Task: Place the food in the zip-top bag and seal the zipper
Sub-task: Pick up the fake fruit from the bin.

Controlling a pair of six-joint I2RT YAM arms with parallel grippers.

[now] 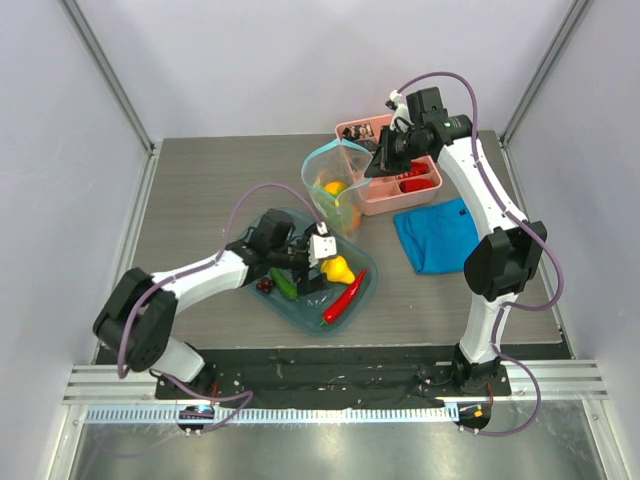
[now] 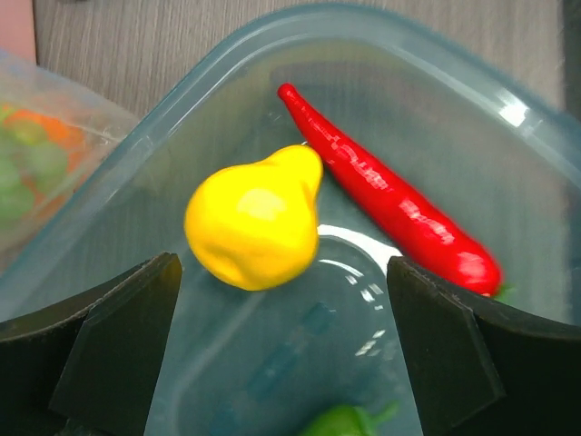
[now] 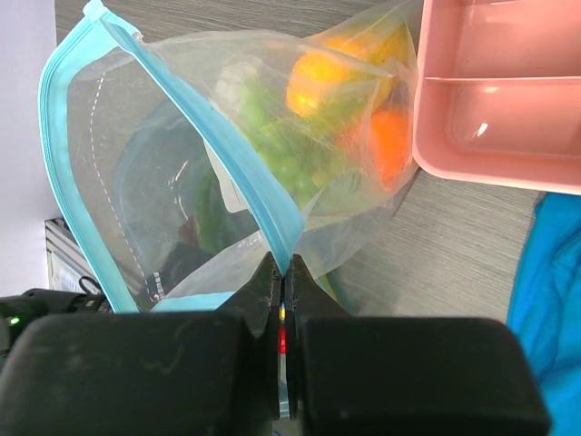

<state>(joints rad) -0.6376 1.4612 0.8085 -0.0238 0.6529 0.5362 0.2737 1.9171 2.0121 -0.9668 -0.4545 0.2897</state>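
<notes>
Pear (image 2: 254, 218) looks like the next grab to me: the left gripper (image 2: 281, 318) hangs right over it, jaws spread wide with nothing in them, and the pear lies in the teal tray (image 2: 454, 82) right beside the red chili (image 2: 390, 204). I'd drop straight down so the fingers bracket its fat belly, not the neck, and close gently since it looks slick. Further out, the right gripper (image 3: 283, 282) is pinched tight on the zipper (image 3: 213, 145), holding the zip-top bag (image 3: 136, 182) open just past the tray's far edge, so it's a short carry.
</notes>
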